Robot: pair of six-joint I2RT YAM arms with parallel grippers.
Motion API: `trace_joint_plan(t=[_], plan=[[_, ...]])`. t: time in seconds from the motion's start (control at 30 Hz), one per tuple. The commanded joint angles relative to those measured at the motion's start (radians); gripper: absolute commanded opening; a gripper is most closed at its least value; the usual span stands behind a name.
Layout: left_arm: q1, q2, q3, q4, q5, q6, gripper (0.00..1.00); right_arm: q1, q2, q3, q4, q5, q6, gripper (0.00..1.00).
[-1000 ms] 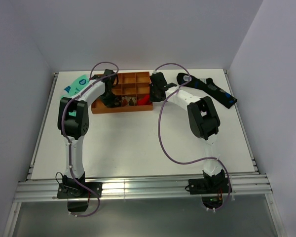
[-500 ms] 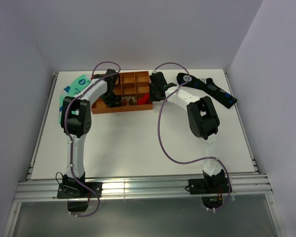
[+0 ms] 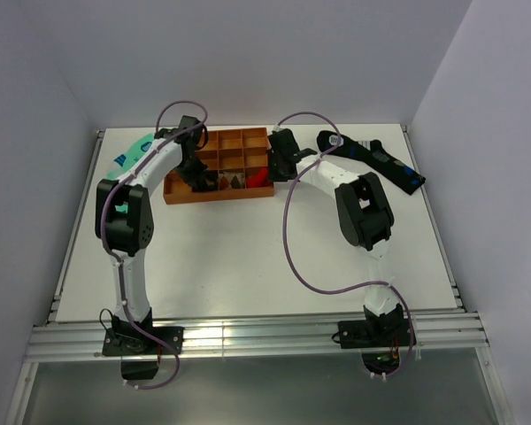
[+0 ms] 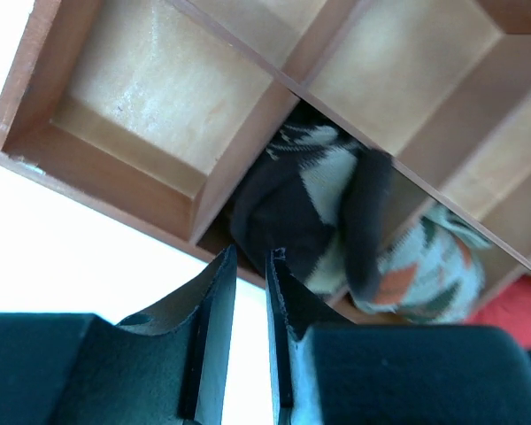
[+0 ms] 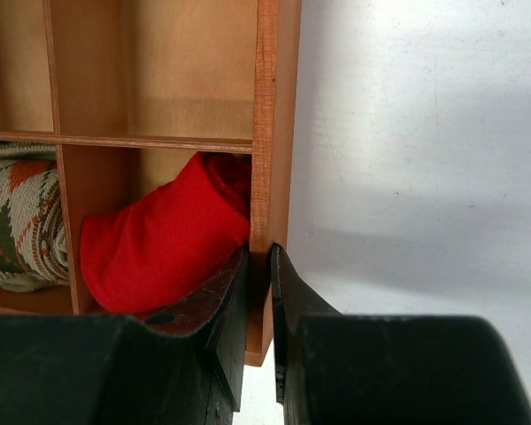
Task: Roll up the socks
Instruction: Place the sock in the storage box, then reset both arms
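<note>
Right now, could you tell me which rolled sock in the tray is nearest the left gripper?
The dark brown argyle roll, just beyond the left gripper; the green-and-orange roll lies next along, the red roll beyond that.

socks in tray | tray on table, far side

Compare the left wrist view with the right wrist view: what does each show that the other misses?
Only the left wrist: the rolled brown argyle socks sitting in an edge compartment, and the left pincer near them, slightly open and empty.
Only the right wrist: the right pincer closed on the outer wall, and the red roll in full; the left wrist catches only a red sliver.
Both: the wooden tray and the green-and-orange patterned roll.
</note>
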Motion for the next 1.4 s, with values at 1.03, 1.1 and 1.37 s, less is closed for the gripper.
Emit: trace_joint_plan(t=[1.03, 1.1, 1.37], plan=[[0.025, -0.788, -0.561, 0.367, 0.217, 0.382, 0.42, -0.003, -0.093, -0.003, -0.066, 0.071, 0.052, 0.42], [0.025, -0.857, -0.594, 0.367, 0.209, 0.406, 0.43, -0.003, -0.122, 0.003, -0.079, 0.084, 0.060, 0.54], [0.025, -1.147, -0.796, 0.456, 0.237, 0.491, 0.49, -0.003, -0.343, -0.044, -0.116, 0.107, 0.097, 0.68]])
